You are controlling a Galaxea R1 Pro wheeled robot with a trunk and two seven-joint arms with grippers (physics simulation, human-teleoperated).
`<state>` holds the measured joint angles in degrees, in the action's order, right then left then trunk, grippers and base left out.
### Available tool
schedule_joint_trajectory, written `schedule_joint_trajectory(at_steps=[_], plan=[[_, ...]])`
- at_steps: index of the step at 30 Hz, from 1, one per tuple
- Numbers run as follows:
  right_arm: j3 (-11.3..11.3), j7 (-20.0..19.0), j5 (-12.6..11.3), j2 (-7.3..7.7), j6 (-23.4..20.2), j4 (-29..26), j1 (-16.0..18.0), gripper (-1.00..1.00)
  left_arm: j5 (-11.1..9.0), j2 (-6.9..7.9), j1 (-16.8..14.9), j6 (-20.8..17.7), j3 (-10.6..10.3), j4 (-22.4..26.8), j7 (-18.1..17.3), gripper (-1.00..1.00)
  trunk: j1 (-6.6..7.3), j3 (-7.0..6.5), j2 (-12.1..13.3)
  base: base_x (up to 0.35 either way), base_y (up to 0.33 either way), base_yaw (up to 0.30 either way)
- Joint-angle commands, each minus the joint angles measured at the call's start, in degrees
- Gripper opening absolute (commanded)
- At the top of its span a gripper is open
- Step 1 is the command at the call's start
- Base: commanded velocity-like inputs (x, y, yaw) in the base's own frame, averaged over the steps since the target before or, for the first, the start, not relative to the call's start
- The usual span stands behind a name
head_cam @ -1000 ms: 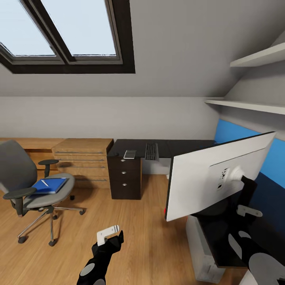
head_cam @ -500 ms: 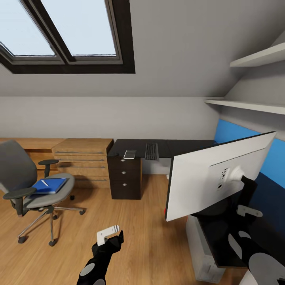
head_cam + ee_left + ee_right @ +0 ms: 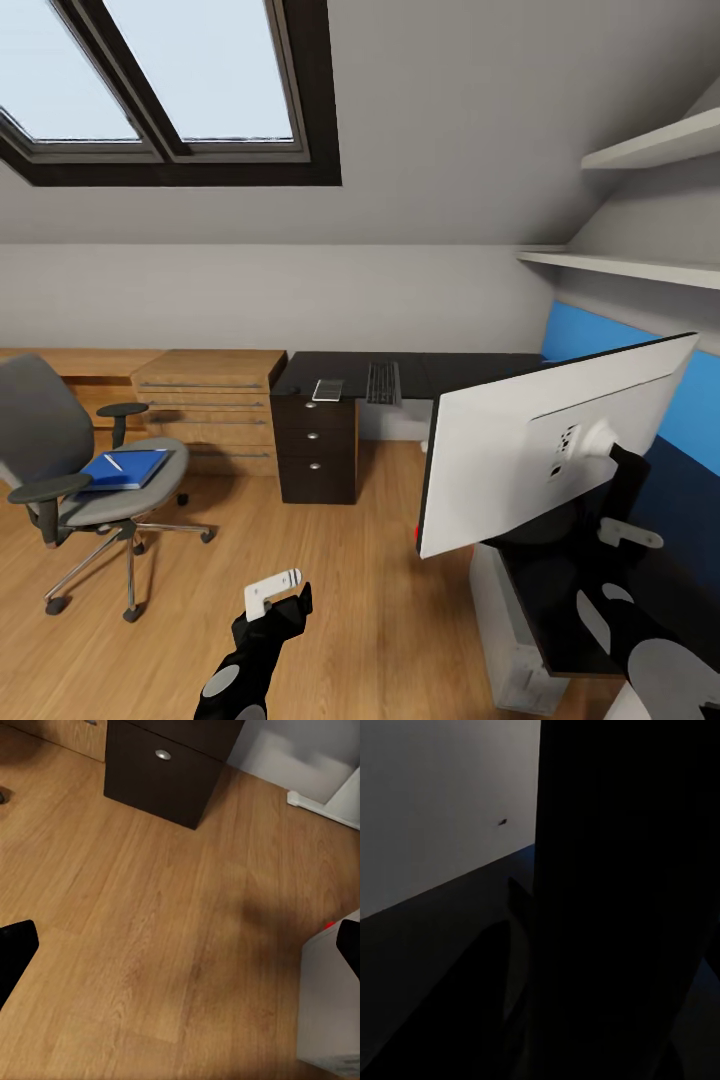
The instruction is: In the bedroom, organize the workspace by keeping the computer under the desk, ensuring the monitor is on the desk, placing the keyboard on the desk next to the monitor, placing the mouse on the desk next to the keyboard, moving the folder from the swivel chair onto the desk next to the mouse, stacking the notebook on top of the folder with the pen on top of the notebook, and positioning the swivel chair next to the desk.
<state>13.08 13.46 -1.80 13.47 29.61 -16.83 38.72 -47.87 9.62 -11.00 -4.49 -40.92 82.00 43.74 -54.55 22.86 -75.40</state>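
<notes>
Black arms with grey oval patches, left gripper (image 3: 274, 592) white-topped, black fingers (image 3: 15, 945)

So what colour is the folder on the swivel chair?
Bright blue folder on the swivel chair; clearest in the head view.

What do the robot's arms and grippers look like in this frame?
Both arms are glossy black with pale grey oval patches. The left gripper has a white top on a black wrist, and its fingertips show black. The right arm has a pale grey bracket.
</notes>
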Motion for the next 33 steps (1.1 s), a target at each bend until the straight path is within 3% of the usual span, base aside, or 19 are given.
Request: schedule_joint_trajectory(at_steps=[1,9,33], plan=[[-0.11,-0.04,-0.06,-0.01,0.19,0.05,0.04,-1.00,-0.10,0.05,-0.07,-0.26,-0.12,0.09,0.38,1.00,0.00,0.07,-0.04,0.000,0.000,0.000],[-0.16,-0.19,-0.04,-0.11,0.19,0.30,0.04,-1.00,-0.12,0.00,-0.07,-0.26,-0.17,0.09,0.53,1.00,0.00,0.07,-0.04,0.000,-0.014,0.000],[-0.16,-0.30,-0.04,-0.11,0.19,0.31,0.04,-1.00,-0.12,0.04,-0.07,-0.18,-0.12,0.09,0.65,1.00,0.00,0.07,-0.04,0.014,-0.156,0.000]])
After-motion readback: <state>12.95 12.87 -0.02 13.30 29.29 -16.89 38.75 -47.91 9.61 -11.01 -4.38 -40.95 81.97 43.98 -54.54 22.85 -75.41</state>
